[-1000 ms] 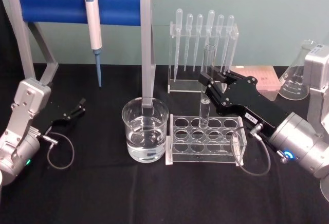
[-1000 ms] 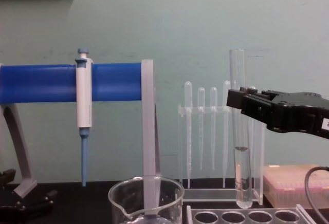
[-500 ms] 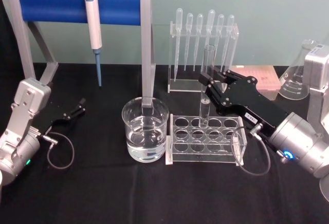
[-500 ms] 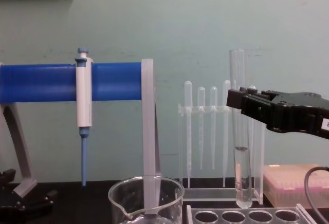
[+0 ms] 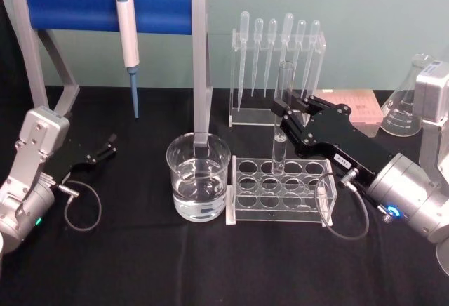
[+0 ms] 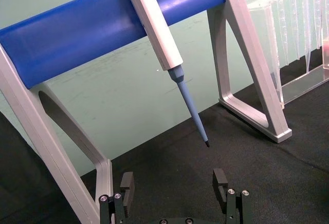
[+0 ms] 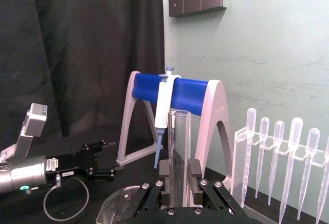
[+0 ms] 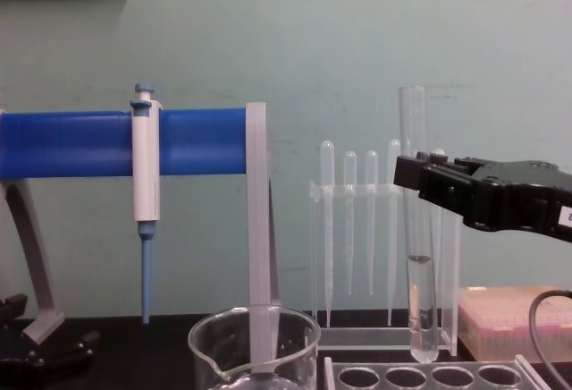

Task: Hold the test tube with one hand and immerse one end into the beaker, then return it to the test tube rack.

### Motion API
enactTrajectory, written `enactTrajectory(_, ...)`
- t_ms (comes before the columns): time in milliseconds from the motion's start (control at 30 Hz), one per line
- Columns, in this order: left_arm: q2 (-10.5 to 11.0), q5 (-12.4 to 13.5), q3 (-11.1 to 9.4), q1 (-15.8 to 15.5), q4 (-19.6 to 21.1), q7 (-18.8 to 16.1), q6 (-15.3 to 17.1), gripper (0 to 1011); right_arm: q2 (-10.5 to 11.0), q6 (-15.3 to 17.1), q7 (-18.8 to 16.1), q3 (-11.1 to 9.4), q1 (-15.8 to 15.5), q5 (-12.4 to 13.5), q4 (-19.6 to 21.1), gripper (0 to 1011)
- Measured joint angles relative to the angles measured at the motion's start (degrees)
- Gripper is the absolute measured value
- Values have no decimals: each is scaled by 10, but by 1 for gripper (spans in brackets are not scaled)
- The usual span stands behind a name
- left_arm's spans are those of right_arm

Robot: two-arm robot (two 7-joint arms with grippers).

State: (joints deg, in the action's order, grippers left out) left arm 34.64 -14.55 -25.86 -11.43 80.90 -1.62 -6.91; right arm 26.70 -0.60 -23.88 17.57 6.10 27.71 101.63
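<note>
Shows a black table (image 5: 210, 271) from the robot's head, with lab glassware spread across it. Has the right tool (image 5: 284, 118) reaching in from the table's right edge, clamped around the middle of the test tube (image 5: 285, 81). Holds the test tube upright over the back row of the clear tube rack (image 5: 280, 201), near the table's middle. From the chest, puts the rounded bottom just above the rack's top, with a little clear liquid in the lower part. From the right wrist, shows the glass pinched between both jaws. Places the beaker (image 5: 198, 187), partly filled with clear liquid, just beside the rack's left end and apart from the test tube. Keeps the left tool (image 5: 105, 148) low near the table's left edge, fingers apart, holding nothing. Sets a blue-barred stand (image 5: 70, 1) along the back left edge, with a white-and-blue pipettor (image 5: 127, 32) hanging from it. Lines up frosted pipettes (image 5: 287, 39) in a clear holder (image 5: 242, 116) at the back edge, behind the rack. Includes a pink box (image 5: 358, 106) and a glass flask (image 5: 407, 109) toward the back right corner.
</note>
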Motion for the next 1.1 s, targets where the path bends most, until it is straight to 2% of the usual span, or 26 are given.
enactTrajectory(1100,0,0,0,0,0,0,0,1000,0,0,0,0,0,0,0,225)
